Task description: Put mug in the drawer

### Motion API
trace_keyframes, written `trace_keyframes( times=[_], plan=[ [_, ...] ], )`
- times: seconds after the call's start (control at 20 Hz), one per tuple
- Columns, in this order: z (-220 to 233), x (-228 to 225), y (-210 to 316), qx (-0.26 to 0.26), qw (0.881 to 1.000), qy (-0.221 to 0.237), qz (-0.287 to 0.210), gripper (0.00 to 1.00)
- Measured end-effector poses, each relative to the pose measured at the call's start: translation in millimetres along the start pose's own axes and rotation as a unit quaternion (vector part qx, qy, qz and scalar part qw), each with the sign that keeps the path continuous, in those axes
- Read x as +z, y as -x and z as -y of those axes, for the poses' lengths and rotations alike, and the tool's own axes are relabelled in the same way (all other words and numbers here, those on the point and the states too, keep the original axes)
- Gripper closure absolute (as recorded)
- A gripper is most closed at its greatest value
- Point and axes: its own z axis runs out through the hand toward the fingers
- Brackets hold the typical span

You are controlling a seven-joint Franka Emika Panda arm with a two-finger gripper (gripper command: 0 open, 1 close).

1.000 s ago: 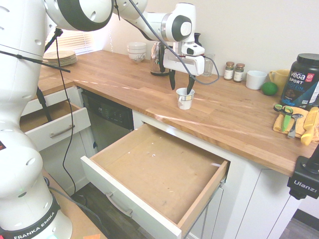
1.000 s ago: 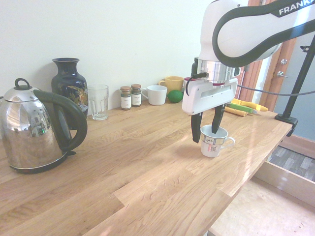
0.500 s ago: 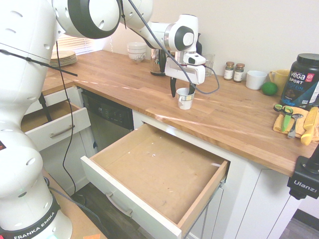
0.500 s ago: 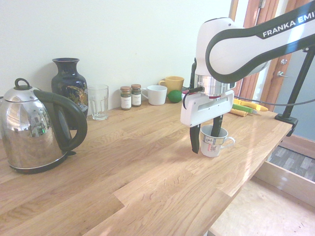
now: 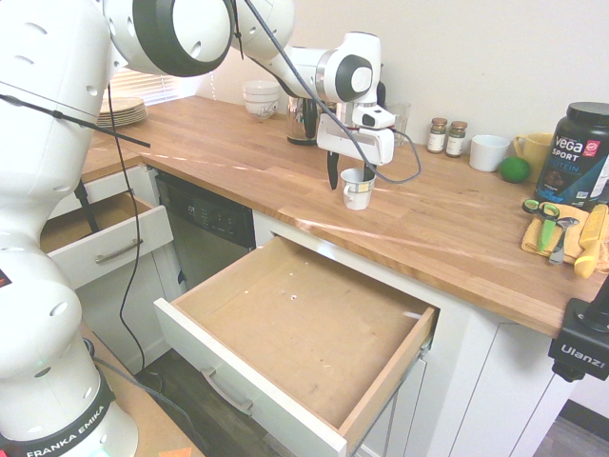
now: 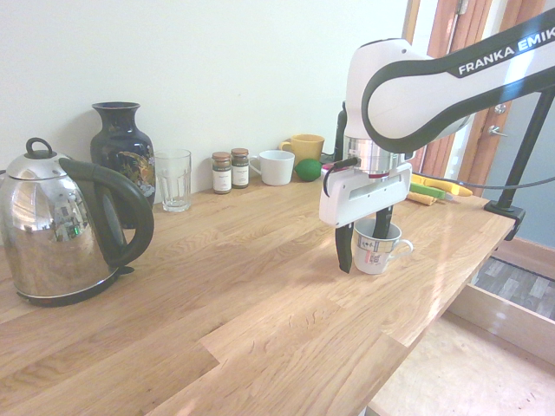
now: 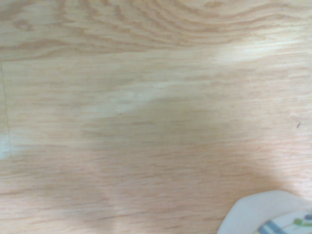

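You see the tool [image 6: 361, 236] spread wide astride the mug's [image 6: 376, 248] rim near the worktop [image 6: 260, 321] edge; the drawer [image 5: 295, 328] gapes bare.

A home kitchen: wooden countertop [image 5: 238, 143], kettle [image 6: 61, 230], dishwasher [image 5: 205, 228], stacked plates [image 5: 114, 109].

One camera looks down from beyond my base across the counter [image 5: 238, 152] and the drawer [image 5: 295, 333]. The other sits low on the counter, facing back. Both share my gripper [image 5: 347, 178]; my wrist camera stares close at wood.
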Motion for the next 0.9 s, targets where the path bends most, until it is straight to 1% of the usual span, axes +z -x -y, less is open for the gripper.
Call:
trace_keyframes(
  times=[0.9],
  plan=[
    [-2.3,-4.0,-2.4,0.002,1.0,-0.002,-0.003,1.0]
  ],
)
